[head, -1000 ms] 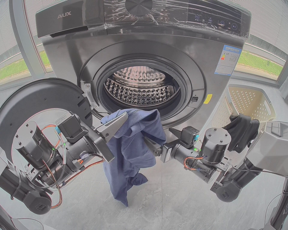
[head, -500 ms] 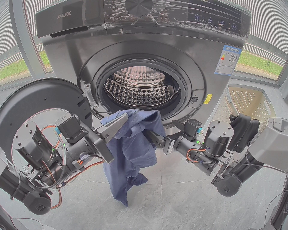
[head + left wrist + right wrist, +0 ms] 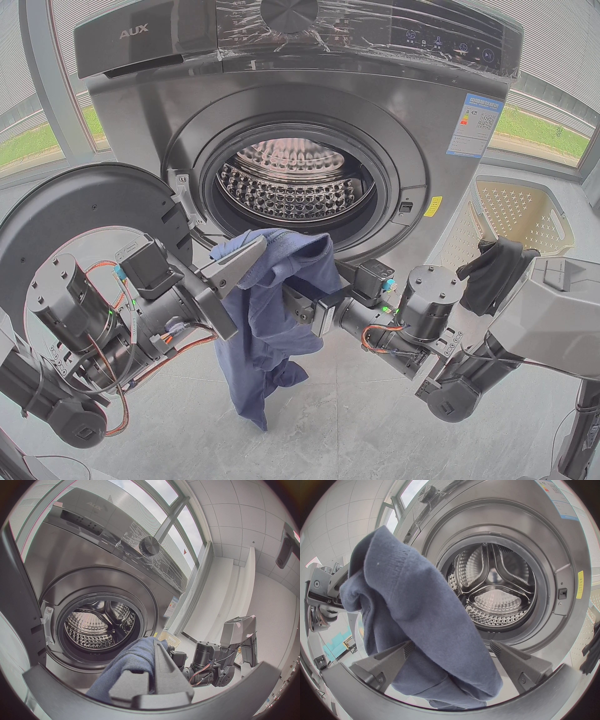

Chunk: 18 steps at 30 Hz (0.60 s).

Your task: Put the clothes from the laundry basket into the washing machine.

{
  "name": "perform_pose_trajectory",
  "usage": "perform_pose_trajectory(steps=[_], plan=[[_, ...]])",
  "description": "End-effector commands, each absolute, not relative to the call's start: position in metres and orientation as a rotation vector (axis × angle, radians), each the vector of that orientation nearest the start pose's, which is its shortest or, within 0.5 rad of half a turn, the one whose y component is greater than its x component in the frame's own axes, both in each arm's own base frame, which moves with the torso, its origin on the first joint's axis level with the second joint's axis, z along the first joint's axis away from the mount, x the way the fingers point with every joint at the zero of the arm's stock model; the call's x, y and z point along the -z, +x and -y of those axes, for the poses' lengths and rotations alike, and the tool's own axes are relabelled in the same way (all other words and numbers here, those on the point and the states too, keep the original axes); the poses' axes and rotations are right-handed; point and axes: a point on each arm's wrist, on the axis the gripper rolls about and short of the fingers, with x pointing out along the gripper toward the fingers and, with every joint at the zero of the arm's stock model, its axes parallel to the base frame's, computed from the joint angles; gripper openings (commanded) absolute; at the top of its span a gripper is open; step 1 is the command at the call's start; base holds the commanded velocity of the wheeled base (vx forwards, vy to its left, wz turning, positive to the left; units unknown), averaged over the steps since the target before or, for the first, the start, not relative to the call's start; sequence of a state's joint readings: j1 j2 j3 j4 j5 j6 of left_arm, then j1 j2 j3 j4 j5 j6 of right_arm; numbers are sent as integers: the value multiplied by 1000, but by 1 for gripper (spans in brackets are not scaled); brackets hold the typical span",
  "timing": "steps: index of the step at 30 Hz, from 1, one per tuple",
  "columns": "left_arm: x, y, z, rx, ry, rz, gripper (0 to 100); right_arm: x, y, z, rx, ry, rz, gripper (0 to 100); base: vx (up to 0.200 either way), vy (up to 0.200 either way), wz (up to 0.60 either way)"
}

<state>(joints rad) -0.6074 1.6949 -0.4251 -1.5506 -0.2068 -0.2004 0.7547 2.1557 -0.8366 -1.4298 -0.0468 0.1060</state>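
Observation:
A blue garment (image 3: pixel 269 300) hangs in front of the washing machine's open drum (image 3: pixel 294 181), its top corner pinched in my left gripper (image 3: pixel 257 249), which is shut on it. In the left wrist view the cloth (image 3: pixel 131 661) bunches between the left gripper's (image 3: pixel 153 655) fingers. My right gripper (image 3: pixel 292 304) is at the garment's right side, open. In the right wrist view its fingers (image 3: pixel 384 664) stand one on each side of the hanging blue cloth (image 3: pixel 425 614). A beige laundry basket (image 3: pixel 531 212) stands to the right of the machine, with a dark garment (image 3: pixel 494 275) draped over its rim.
The washing machine's round door (image 3: pixel 81 206) is swung open to the left, behind my left arm. The drum holds no clothes. Grey floor (image 3: pixel 362 431) lies bare below the hanging garment. Windows stand behind the machine.
My right arm has moved left toward the blue garment, and its open fingers now straddle the cloth. The left arm and the garment have stayed put.

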Motion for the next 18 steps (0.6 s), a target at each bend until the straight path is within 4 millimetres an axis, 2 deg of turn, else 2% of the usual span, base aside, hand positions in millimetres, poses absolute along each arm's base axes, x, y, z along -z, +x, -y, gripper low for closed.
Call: perform_pose_trajectory(steps=[1, 2, 3, 12, 18], plan=[[-181, 210, 152, 836, -246, 201, 0, -104, 286, -268, -716, 147, 71, 100, 0, 0, 0], [-181, 210, 152, 836, -246, 201, 0, -105, 286, -269, -718, 149, 75, 100, 0, 0, 0], [-181, 210, 152, 835, -246, 199, 0, -105, 286, -270, -718, 151, 79, 0, 0, 0, 0], [-177, 211, 153, 834, -243, 184, 0, -123, 281, -266, -725, 178, 136, 0, 0, 0, 0], [-178, 212, 153, 832, -252, 182, 0, -135, 261, -259, -746, 180, 134, 0, 0, 0, 0]])
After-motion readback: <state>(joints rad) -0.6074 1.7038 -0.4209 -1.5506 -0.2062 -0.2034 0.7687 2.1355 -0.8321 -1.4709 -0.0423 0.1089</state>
